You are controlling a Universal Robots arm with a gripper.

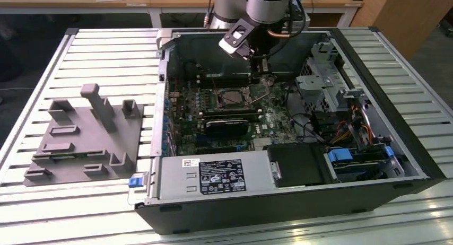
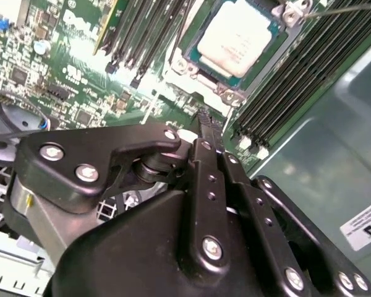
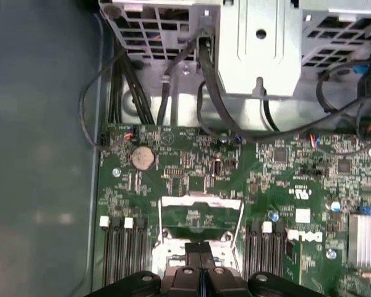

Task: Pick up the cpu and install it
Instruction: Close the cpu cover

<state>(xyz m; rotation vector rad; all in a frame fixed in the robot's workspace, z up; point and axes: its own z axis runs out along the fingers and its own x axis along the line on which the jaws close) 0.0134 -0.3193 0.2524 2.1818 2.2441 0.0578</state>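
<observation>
The gripper (image 2: 204, 120) is hanging inside the open computer case (image 1: 283, 216), its two black fingers (image 3: 193, 249) pressing together and clasping nothing. The cpu (image 2: 238, 34) is lying flat in the motherboard socket just beyond the fingertips, clear of them. Its pale metal top is showing, and the socket's metal frame (image 2: 230, 94) is hugging its edges. Dark memory slots (image 3: 120, 253) are running along both flanks of the fingers, leaving a narrow lane of green board (image 3: 198, 179) between them. In the second wrist view a grey-green case wall (image 2: 334, 154) is rising close beside the tool. Ahead of the fingers, in the first wrist view, a metal drive cage (image 3: 260, 49) and black cables (image 3: 210, 105) are crowding the board's far edge.
</observation>
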